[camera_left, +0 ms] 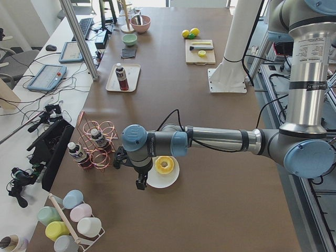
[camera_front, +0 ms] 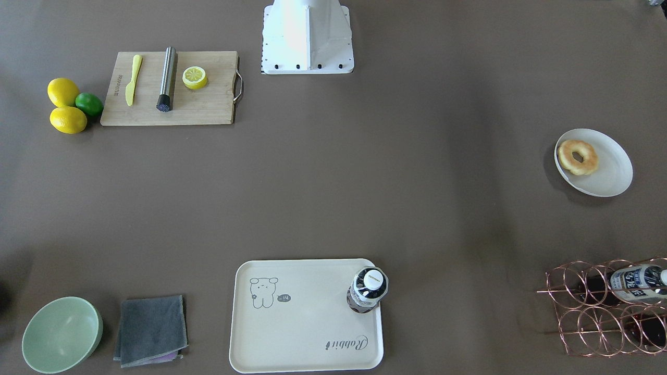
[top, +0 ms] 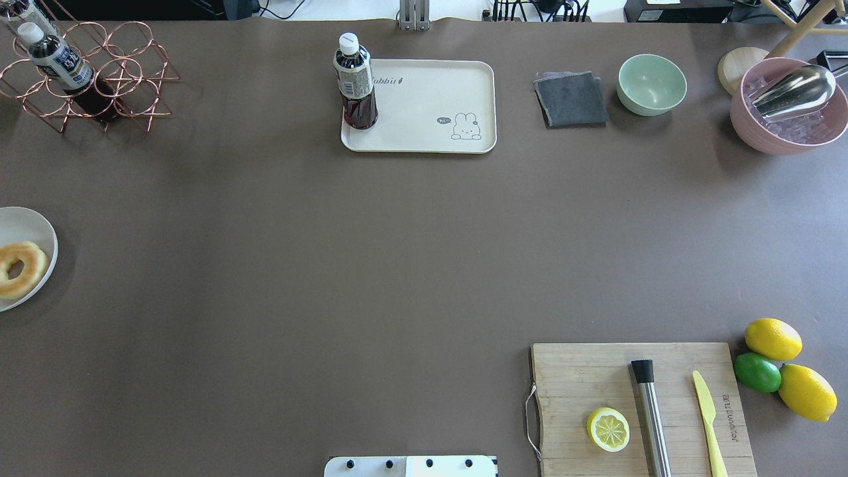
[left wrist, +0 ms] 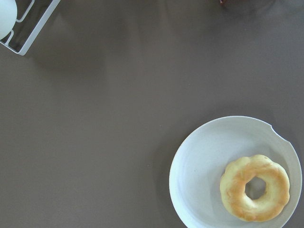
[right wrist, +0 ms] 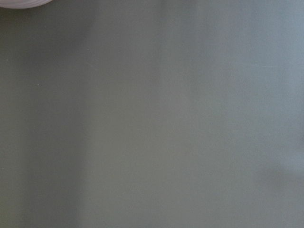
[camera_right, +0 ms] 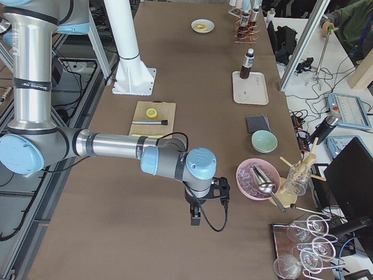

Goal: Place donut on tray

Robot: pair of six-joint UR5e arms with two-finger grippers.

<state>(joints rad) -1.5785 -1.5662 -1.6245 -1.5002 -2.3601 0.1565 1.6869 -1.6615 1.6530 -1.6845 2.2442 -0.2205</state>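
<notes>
The donut (camera_front: pixel 577 157) is a golden ring lying on a round white plate (camera_front: pixel 609 169) on the robot's left. It also shows in the left wrist view (left wrist: pixel 255 187) at lower right. The cream tray (camera_front: pixel 307 323) lies at the far middle of the table, with a dark drink bottle (camera_front: pixel 367 289) standing on one corner. My left gripper (camera_left: pixel 140 181) hangs just beside the plate, seen only in the exterior left view. My right gripper (camera_right: pixel 195 219) hangs over bare table near a pink bowl (camera_right: pixel 258 179). I cannot tell whether either is open or shut.
A wooden cutting board (camera_front: pixel 208 104) holds a lemon half (camera_front: pixel 194 77), a metal rod and a yellow knife; lemons and a lime lie beside it. A copper wire rack (camera_front: pixel 599 307) holds bottles. A green bowl (camera_front: pixel 61 334) and a grey cloth (camera_front: pixel 151 329) sit near the tray.
</notes>
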